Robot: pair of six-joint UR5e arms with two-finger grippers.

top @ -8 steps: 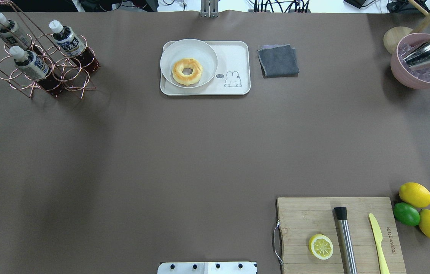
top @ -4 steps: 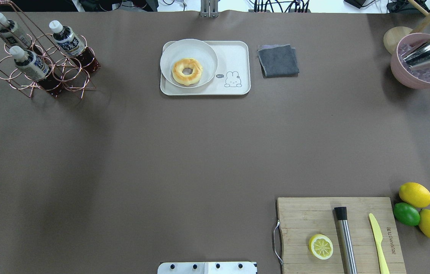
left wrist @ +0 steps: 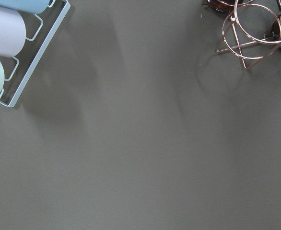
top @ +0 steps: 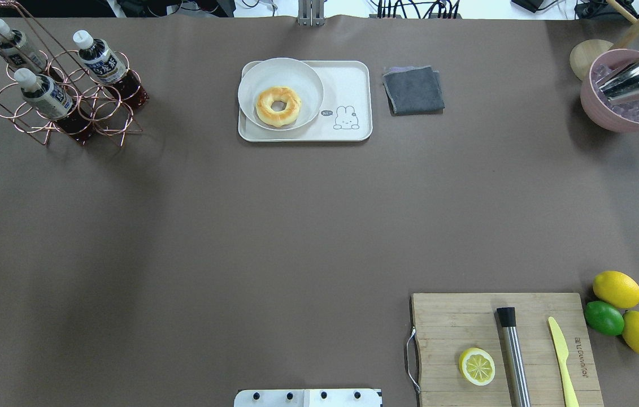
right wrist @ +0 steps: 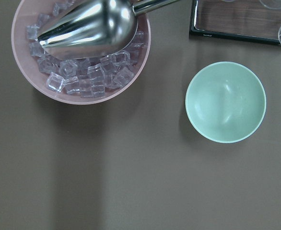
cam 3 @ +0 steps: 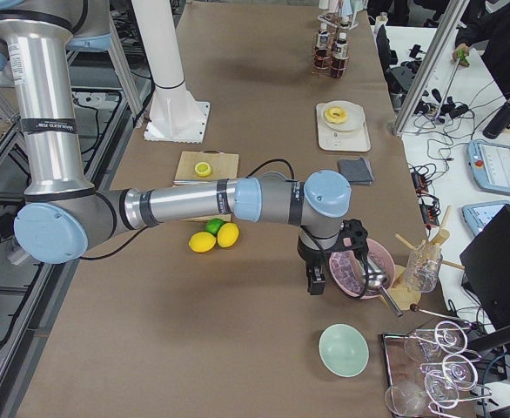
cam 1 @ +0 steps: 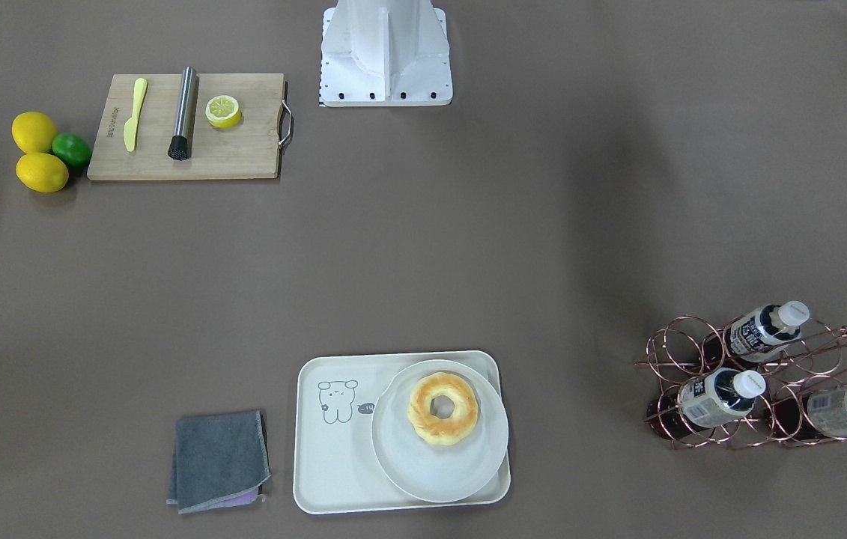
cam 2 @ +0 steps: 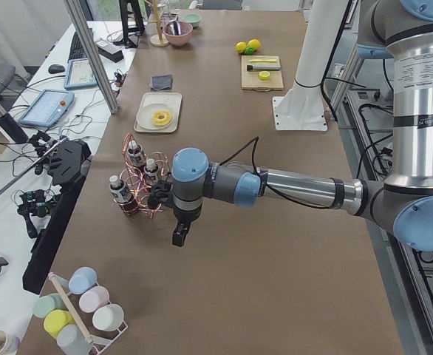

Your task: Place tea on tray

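The tea [top: 99, 59], a small bottle of dark drink with a white cap and a navy-and-white label, leans in a copper wire rack [top: 99, 110] at the far left, beside two similar bottles. The cream tray [top: 347, 85] lies at the far middle; a round plate with a doughnut [top: 278, 105] covers its left part. It also shows in the front view [cam 1: 333, 449]. My left gripper [cam 2: 179, 237] hangs over the table close to the rack [cam 2: 139, 188]. My right gripper [cam 3: 318, 283] hangs beside a pink ice bowl [cam 3: 359, 270]. I cannot tell whether either is open.
A grey cloth [top: 413, 89] lies right of the tray. A wooden board [top: 466, 316] with a lemon half, a steel muddler and a yellow knife is near right, with lemons and a lime [top: 604, 317] beside it. A mint bowl [right wrist: 225, 101] and a cup rack [left wrist: 16, 57] show in the wrist views.
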